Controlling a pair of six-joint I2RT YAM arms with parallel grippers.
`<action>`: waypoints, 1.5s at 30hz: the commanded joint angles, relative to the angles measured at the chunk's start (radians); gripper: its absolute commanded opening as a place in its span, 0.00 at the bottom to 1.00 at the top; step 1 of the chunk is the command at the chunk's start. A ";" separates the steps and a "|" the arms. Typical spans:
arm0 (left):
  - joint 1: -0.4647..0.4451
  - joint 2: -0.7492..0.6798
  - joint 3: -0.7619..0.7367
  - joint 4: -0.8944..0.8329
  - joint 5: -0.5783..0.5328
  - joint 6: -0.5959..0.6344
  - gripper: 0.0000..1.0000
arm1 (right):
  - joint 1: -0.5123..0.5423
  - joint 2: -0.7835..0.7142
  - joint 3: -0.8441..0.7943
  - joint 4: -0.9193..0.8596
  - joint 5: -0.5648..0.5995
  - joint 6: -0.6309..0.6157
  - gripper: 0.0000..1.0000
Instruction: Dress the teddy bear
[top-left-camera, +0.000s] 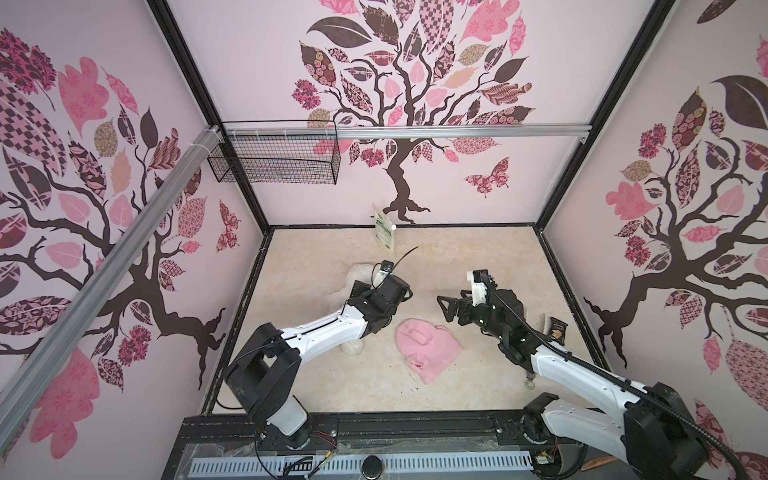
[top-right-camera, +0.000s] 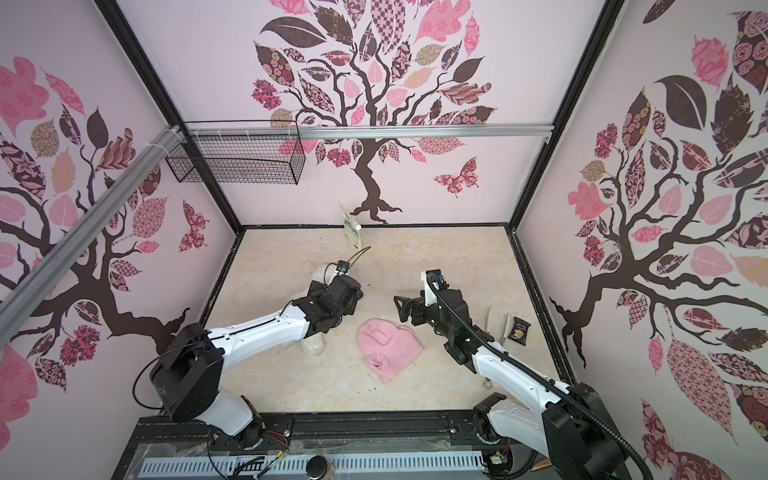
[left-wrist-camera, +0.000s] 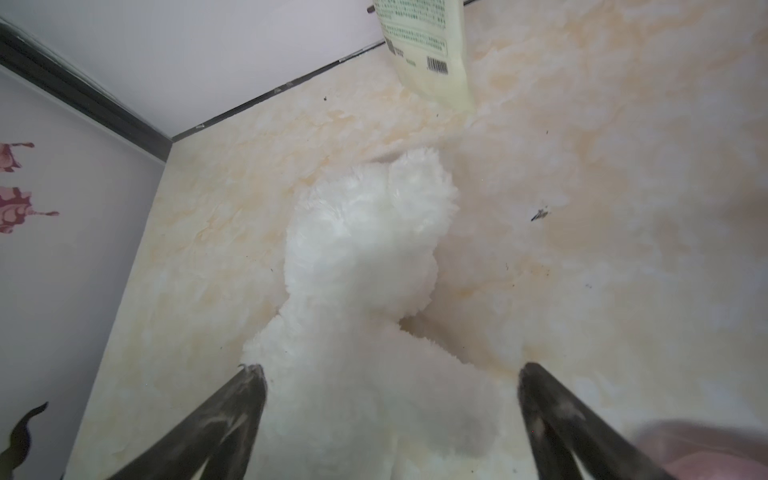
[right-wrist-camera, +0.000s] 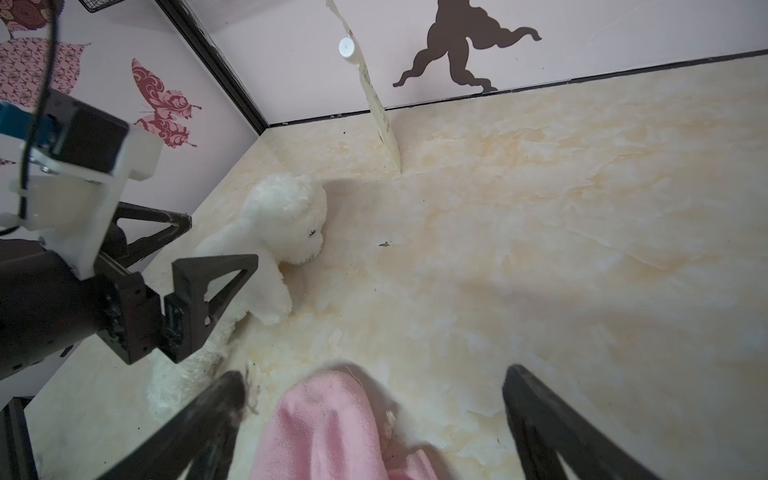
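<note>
The teddy bear is white and fluffy and lies on the floor at the left, its head toward the back wall. In both top views my left arm hides most of it, with only its head and a foot showing. My left gripper is open, a finger on each side of the bear's body, not closed on it. A pink hat lies flat in the middle of the floor. My right gripper is open and hovers over the hat's far edge, holding nothing.
A pale pouch with a white cap leans on the back wall. A wire basket hangs from the rail at the back left. A dark snack packet lies near the right wall, behind my right arm.
</note>
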 joint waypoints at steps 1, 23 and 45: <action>0.001 0.070 0.071 -0.079 -0.084 0.028 0.97 | -0.002 -0.028 0.001 0.033 0.034 -0.012 1.00; 0.001 0.160 -0.024 0.055 -0.131 0.063 0.25 | -0.002 0.047 0.006 0.055 0.019 -0.013 1.00; 0.236 -0.409 -0.122 0.260 0.833 -0.293 0.00 | -0.001 0.093 0.067 0.074 -0.069 0.076 1.00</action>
